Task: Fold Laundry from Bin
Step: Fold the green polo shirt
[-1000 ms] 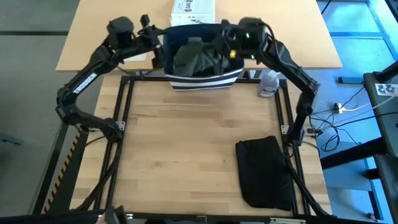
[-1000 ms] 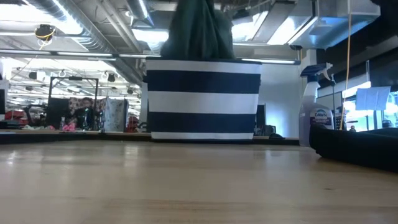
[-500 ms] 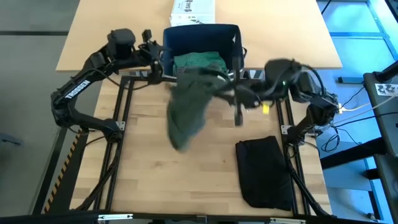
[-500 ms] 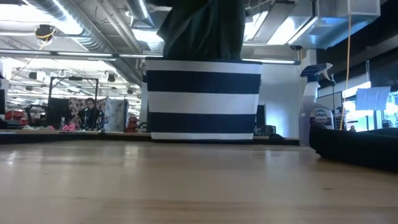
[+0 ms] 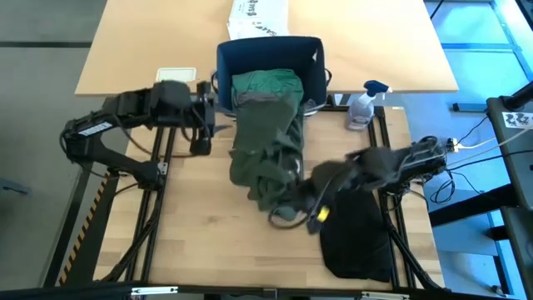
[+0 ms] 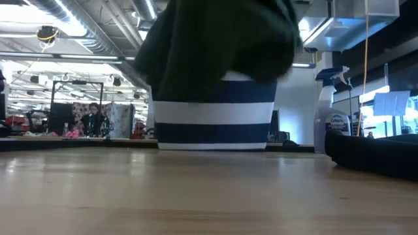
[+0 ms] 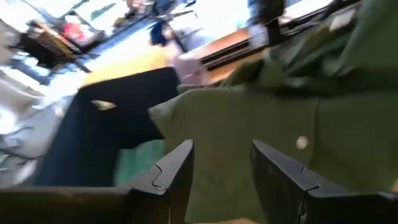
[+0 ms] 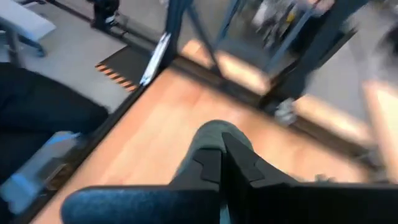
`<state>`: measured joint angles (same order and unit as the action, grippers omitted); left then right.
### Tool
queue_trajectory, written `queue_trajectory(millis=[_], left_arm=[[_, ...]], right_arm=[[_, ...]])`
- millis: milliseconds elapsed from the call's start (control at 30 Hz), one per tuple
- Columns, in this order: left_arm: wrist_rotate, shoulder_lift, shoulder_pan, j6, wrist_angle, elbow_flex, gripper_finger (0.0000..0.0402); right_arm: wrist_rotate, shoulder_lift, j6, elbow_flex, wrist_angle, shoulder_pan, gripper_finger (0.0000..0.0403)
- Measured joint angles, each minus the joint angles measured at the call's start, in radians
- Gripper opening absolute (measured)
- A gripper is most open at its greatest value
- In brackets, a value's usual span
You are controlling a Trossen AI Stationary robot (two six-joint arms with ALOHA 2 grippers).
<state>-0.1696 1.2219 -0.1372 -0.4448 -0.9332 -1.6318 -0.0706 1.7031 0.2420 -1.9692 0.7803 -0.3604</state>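
The bin (image 5: 268, 48) stands at the table's far edge with a teal-green garment (image 5: 265, 83) inside it. A dark green buttoned garment (image 5: 265, 154) stretches from the bin's near rim toward the table's middle. In the low view this garment (image 6: 219, 46) hangs in front of the bin (image 6: 215, 121), well above the tabletop. My right gripper (image 5: 286, 210) is shut on its near end. My left gripper (image 5: 205, 127) stands open just left of the garment; in the left wrist view its fingers (image 7: 177, 174) have nothing between them and the cloth (image 7: 273, 118) lies beyond. My right gripper pinches a bunched lump of the dark green garment (image 8: 214, 132) between its two fingers, at the garment's near end (image 5: 279, 200). The fingers come from the table's right, slanting down. The cloth trails back from them to the bin, clear of the table.
A folded black garment (image 5: 354, 229) lies at the near right of the table, low in the low view (image 6: 375, 153). A spray bottle (image 5: 364, 104) stands right of the bin. A white printed box (image 5: 258, 12) sits behind the bin. The table's near left is bare wood.
My right gripper has swung from over the bin toward the table's near edge and down, drawing the dark green garment out of the bin; the cloth now stretches from the bin's rim to the table's middle. My left gripper has moved from the bin's left side toward the near edge.
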Motion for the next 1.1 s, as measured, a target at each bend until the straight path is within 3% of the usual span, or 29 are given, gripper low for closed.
queue_trajectory(millis=[167, 367, 600, 933, 1100], left_arm=[[-0.028, 0.006, 0.107, 0.069, -0.021, 0.052, 0.0151], [-0.17, 0.006, 0.181, 0.148, -0.014, 0.145, 0.0151], [-0.17, 0.006, 0.223, 0.27, 0.05, 0.32, 0.0151], [-0.172, 0.007, 0.259, 0.333, 0.263, 0.542, 0.0151], [-0.293, 0.007, 0.258, 0.331, 0.304, 0.568, 0.0151]], right_arm=[[0.088, 0.003, -0.153, 0.295, -0.205, 0.0, 0.0], [0.066, 0.003, -0.273, 0.537, -0.417, 0.02, 0.0], [0.022, 0.002, -0.413, 0.677, -0.444, 0.027, 0.0], [0.116, 0.002, -0.579, 0.815, -0.434, -0.006, 0.0009], [0.111, 0.002, -0.543, 0.796, -0.427, -0.016, 0.0027]])
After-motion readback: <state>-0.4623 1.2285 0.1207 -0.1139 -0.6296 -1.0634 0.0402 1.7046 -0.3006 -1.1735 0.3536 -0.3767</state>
